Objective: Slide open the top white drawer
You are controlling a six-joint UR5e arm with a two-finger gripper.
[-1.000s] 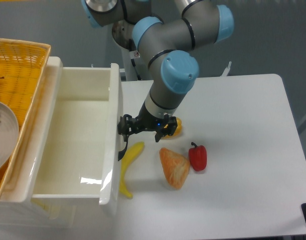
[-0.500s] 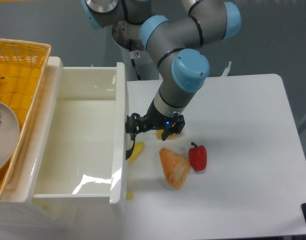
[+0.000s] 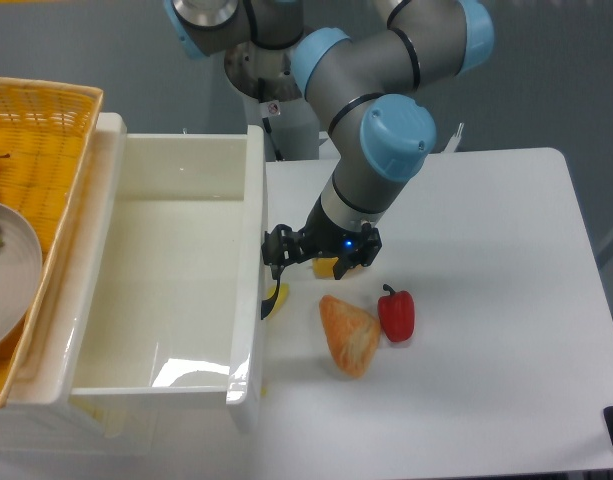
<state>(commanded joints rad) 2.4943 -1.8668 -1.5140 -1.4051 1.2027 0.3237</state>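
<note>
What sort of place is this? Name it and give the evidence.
Probably a robotics lab set up as a mock kitchen: an arm's gripper works at a plain white table, beside the top white drawer, with a red pepper and a pastry.

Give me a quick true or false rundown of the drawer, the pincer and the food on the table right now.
1. The top white drawer is pulled well out, its cream inside visible. True.
2. The pincer is at the drawer's front panel, by the black handle. True.
3. The red pepper lies inside the drawer. False: it lies on the table, right of the croissant.
4. The drawer holds a banana. False: nothing shows inside it; the banana is on the table, mostly hidden by the front panel.
5. The yellow wicker basket is left of the drawer. True.
</note>
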